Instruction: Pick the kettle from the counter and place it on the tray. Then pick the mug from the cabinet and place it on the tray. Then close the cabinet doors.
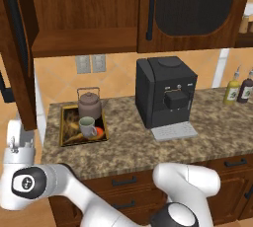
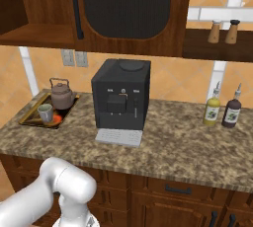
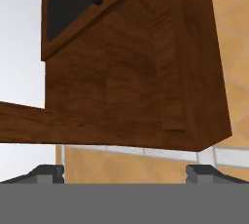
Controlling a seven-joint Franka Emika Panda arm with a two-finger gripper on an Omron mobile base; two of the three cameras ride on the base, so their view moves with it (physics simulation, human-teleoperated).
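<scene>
The kettle (image 1: pixel 89 103) and the mug (image 1: pixel 87 127) both stand on the tray (image 1: pixel 65 134), which lies at the left end of the table (image 1: pixel 138 139). The mug sits in front of the kettle, toward the table's front edge, close beside it; whether the two touch cannot be told. An orange-red spot of the tray's picture shows just beside the mug. In the right base view the same group sits at the far left: kettle (image 2: pixel 62 95) behind, mug (image 2: pixel 45 113) in front, tray (image 2: pixel 30 117) under both.

A black coffee machine (image 1: pixel 165 97) stands on the table near the tray's right side, apart from it. Two bottles (image 1: pixel 238 88), one yellowish and one dark, stand close together farther right by the wall.

Above, the cabinet (image 1: pixel 84 23) shows an open left half with a bare wooden shelf. Its left door (image 1: pixel 17 48) is swung out toward the camera at the left edge of the left base view, while the right door (image 1: pixel 192 9) lies shut with its dark panel facing forward.

The arm reaches low and to the left, near the open door. In the hand view the hand (image 3: pixel 125 172) has its two fingertips (image 3: pixel 48 172) standing wide apart with nothing between them, looking up at the underside of the cabinet (image 3: pixel 136 72) and the tiled wall (image 3: pixel 233 47) beside it.
</scene>
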